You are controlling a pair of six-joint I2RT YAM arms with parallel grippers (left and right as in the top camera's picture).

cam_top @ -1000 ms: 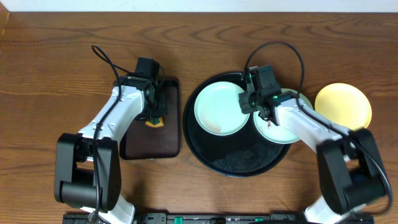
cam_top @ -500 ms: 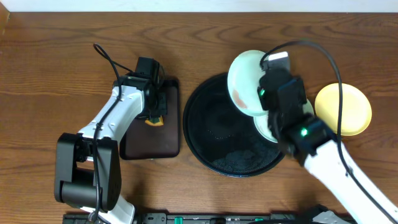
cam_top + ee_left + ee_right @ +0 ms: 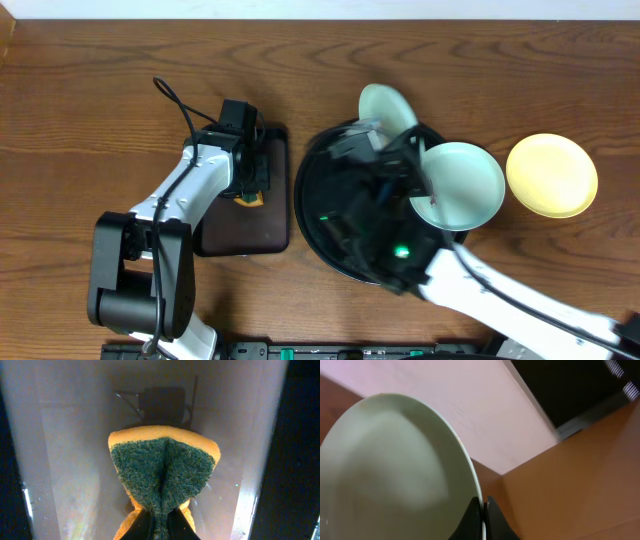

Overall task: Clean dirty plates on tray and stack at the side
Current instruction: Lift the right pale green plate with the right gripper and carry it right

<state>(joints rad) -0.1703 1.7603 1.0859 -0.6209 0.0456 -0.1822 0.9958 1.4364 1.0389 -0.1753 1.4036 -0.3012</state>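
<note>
We are finding the right gripper clenched on the rim of a mint plate, which is hanging on edge, high above the far side of the tray. Only a narrow bite of rim is sitting between the fingertips. We are not making out a smear on this held plate from either view. The left gripper is pinching a sponge, folded so that its green scouring face is bulging forward, and is hovering over the small tray to the left. Further out, a second plate is lying at the tray's right side with a small dark mark showing, and a yellow plate is resting on the table just beyond the tray's right rim. We are judging the step in hand to be the lifting of the held plate. If it is to be wiped, we are advising that the soiled face be turned towards the sponge, that the two arms meet between the trays, and that wiping pressure run towards the gripped rim, since a thin edge grip is liable to pivot or slip under a sideways push.
</note>
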